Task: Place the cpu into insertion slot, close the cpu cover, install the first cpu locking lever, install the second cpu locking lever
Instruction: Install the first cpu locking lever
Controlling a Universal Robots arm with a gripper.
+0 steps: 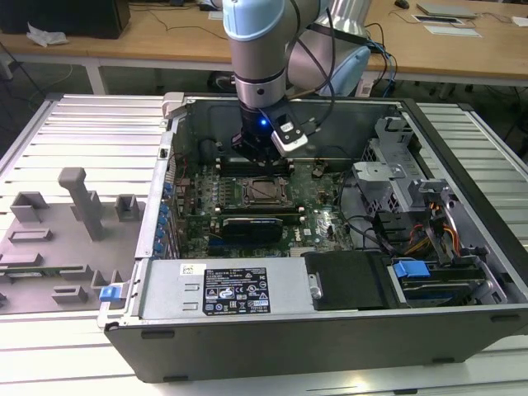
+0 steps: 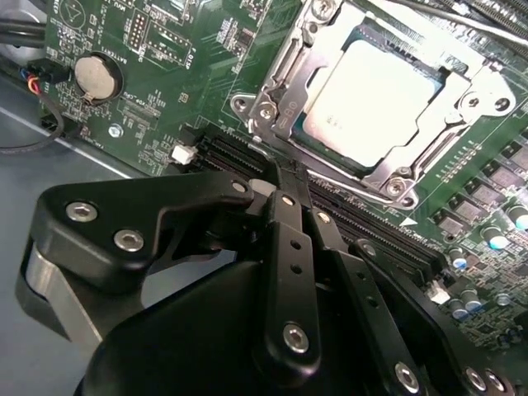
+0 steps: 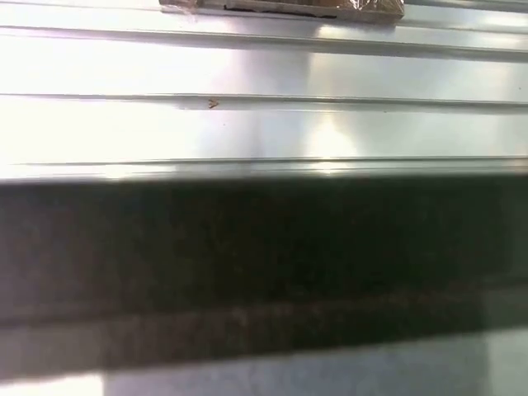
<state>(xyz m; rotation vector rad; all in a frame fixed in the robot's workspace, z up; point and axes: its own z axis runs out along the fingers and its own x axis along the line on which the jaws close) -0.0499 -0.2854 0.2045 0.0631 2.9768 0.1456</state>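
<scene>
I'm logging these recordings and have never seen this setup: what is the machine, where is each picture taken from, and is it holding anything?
It is one robot arm reaching down into an open computer case that lies on a slatted metal table. The exterior view looks on from outside; both wrist views ride on the arm. In the second wrist view the black gripper, closed with nothing seen in it, hovers near the cpu. The cpu sits under its metal cpu cover on the green motherboard. The first wrist view shows pale metal slats and a dark band.
</scene>
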